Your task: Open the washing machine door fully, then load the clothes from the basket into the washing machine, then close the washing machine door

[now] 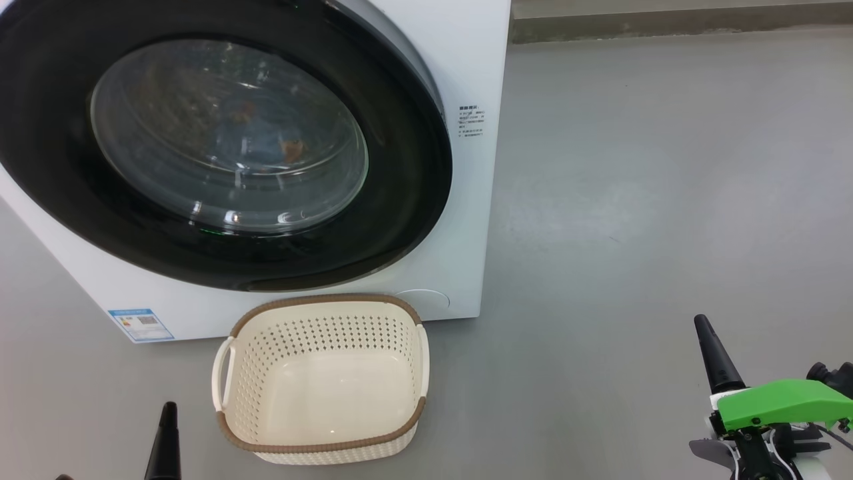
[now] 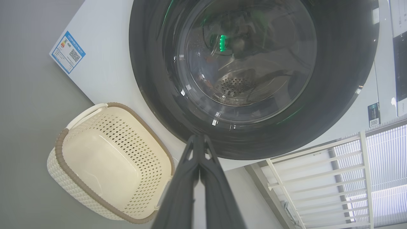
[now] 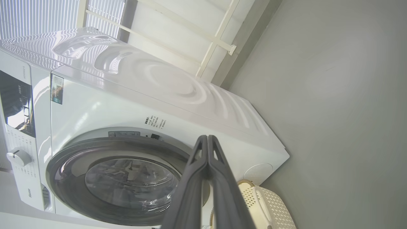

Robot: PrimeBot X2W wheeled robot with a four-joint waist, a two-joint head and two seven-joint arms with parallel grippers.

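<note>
Either side of the cream perforated plastic basket, left gripper and right gripper are hovering, pinched together, empty; bluish clothes are blurring behind black-rimmed glass door.

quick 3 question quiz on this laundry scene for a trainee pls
1. True or false: the washing machine door is closed.
2. What lies in the basket? A) blue clothes B) nothing C) a white cloth
3. Fill in: the left gripper and the right gripper are both ____ (open or shut).

Key: 1 true. 2 B. 3 shut, with nothing held.
</note>
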